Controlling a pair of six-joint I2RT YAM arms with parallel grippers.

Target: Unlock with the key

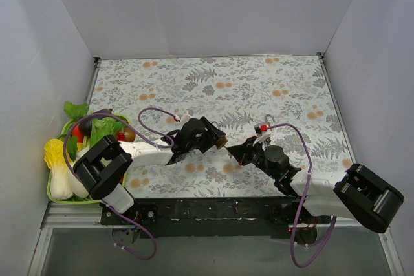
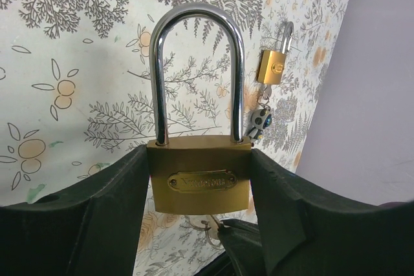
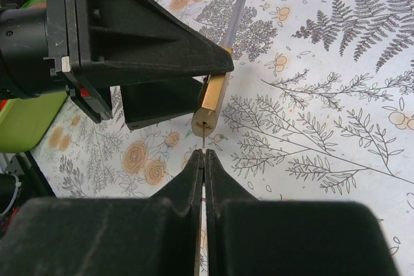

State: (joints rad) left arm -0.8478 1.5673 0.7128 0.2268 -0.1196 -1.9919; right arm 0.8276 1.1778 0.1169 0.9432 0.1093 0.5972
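The padlock (image 2: 199, 189) has a squat brass body with an oval nameplate and a tall, polished steel shackle, which is closed with both legs seated in the body. It is held above the worktop, clamped by its sides in the left gripper (image 2: 199, 179). Its keyhole end faces the right gripper (image 3: 204, 159). The key (image 3: 204, 145) shows only as a thin edge pinched between that gripper's fingertips, with its tip at the keyhole. How far in it reaches cannot be told.

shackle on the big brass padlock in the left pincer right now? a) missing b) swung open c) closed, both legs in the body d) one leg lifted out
c, the left wrist view shows both legs of the shackle seated in the brass padlock that the left pincer clamps.
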